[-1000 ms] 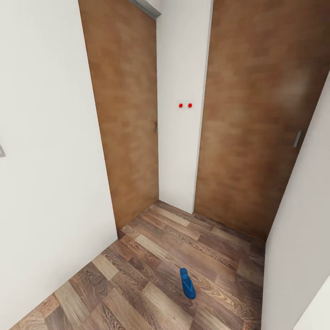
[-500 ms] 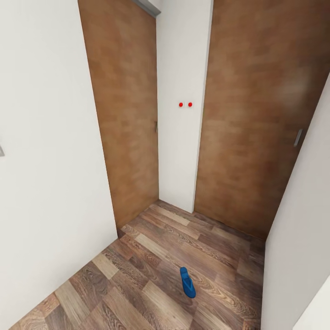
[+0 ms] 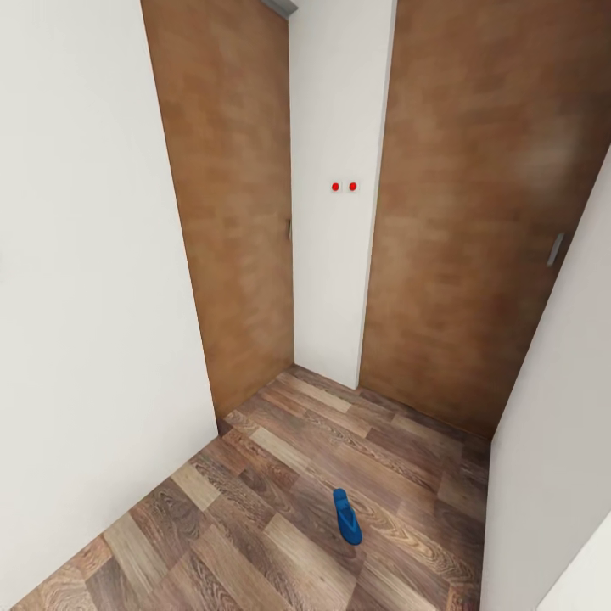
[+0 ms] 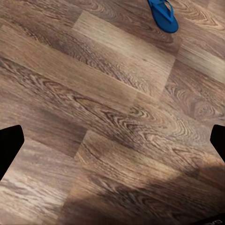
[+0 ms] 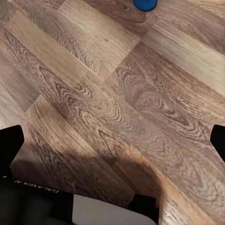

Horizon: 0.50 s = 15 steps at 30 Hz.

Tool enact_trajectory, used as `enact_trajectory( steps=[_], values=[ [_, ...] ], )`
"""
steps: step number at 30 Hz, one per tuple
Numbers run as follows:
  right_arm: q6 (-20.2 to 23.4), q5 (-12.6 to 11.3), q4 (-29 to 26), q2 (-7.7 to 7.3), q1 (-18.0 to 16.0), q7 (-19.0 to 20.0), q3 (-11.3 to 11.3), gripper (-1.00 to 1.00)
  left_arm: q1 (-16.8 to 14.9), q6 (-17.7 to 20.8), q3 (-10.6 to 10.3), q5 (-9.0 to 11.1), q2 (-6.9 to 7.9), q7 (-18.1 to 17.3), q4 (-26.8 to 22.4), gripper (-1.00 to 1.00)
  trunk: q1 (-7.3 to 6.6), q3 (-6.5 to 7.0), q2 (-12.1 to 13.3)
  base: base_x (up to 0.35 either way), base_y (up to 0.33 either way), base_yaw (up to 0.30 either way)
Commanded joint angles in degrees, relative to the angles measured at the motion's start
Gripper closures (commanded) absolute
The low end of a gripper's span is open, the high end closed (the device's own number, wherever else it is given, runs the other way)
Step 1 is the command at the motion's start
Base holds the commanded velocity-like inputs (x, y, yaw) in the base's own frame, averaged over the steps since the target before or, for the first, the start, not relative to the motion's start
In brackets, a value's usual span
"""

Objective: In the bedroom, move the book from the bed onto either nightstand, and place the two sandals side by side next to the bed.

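One bright blue sandal (image 3: pixel 346 516) lies flat on the wood-plank floor in a narrow corner, well ahead of me in the head view. The left wrist view catches the same sandal (image 4: pixel 163 15) at the frame's edge, far from the left gripper (image 4: pixel 112 145), whose dark fingertips (image 4: pixel 9 145) stand wide apart over bare floor. In the right wrist view just the sandal's rounded end (image 5: pixel 145 4) shows, and the right gripper (image 5: pixel 112 143) is open too, with nothing between its fingertips (image 5: pixel 10 143). The book, the bed and the nightstand are out of view.
White walls (image 3: pixel 85 297) close in on the left and right. Two brown wooden doors (image 3: pixel 238 221) (image 3: pixel 475 221) meet a white wall strip with two red dots (image 3: pixel 344 186). The plank floor (image 3: pixel 255 526) runs toward me.
The whole head view has shifted slightly: the sandal and red dots sit a little higher in the picture, so the camera has moved. The sandal itself lies where it was.
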Motion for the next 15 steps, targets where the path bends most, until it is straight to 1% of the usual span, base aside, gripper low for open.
enact_trajectory(
  steps=[1, 8, 10, 15],
  values=[
    [0.0, -0.3, 0.0, 0.01, 0.0, 0.4, -0.2, -1.00, 0.0, -0.2, 0.0, -0.2, 0.02, -0.2, 0.0, -1.00, 0.00, -0.08, 0.0, 0.000, 0.000, 0.000],
    [0.0, -0.3, 0.0, 0.01, 0.0, 0.4, -0.2, -1.00, 0.0, -0.2, 0.1, -0.2, 0.01, -0.2, 0.0, -1.00, 0.00, -0.13, 0.0, 0.012, 0.000, 0.000],
    [0.0, -0.3, 0.0, 0.01, 0.0, 0.4, -0.2, -1.00, 0.0, -0.2, 0.0, -0.2, 0.01, -0.2, 0.0, -1.00, 0.00, -0.13, 0.0, 0.189, 0.000, 0.000],
    [0.0, -0.3, 0.0, 0.01, 0.0, 0.4, -0.2, -1.00, 0.0, -0.2, 0.0, -0.2, 0.01, -0.2, 0.0, -1.00, 0.00, -0.13, 0.0, 0.297, 0.000, 0.000]
  ],
)
